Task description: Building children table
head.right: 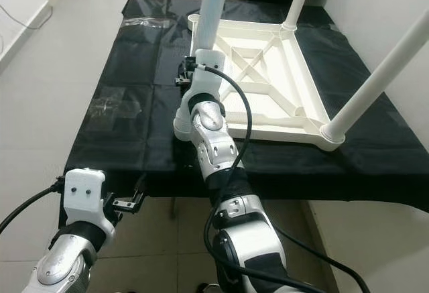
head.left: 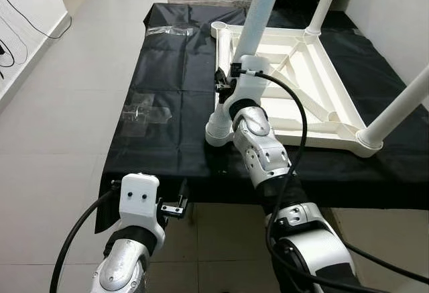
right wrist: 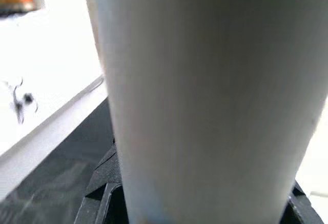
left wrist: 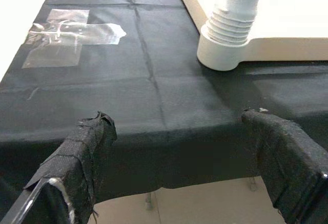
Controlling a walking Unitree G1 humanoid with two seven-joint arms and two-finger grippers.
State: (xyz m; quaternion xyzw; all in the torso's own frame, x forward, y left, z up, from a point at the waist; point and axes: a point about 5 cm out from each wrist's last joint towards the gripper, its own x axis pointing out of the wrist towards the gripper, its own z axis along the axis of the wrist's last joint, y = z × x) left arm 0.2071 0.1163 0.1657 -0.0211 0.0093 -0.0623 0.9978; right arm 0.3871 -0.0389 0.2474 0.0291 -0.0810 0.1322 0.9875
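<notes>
Right gripper [head.left: 224, 82] clamped on upright leg [head.left: 258, 18] over near-left socket [head.left: 220, 131], long axis toward 12 o'clock; left gripper [head.left: 175, 207] wide, idle.

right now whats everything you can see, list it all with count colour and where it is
table top: one, white, upside down on the black cloth
table legs: three, white, upright in the table top's corners
black cloth: one, over the work surface
clear plastic sheet: one, see-through, on the cloth to the robot's left
clear plastic strip: one, at the cloth's far left
floor: pale tiles, left of the cloth
left end effector: one, black fingers open, at the cloth's near edge
right end effector: one, closed on the near left leg
</notes>
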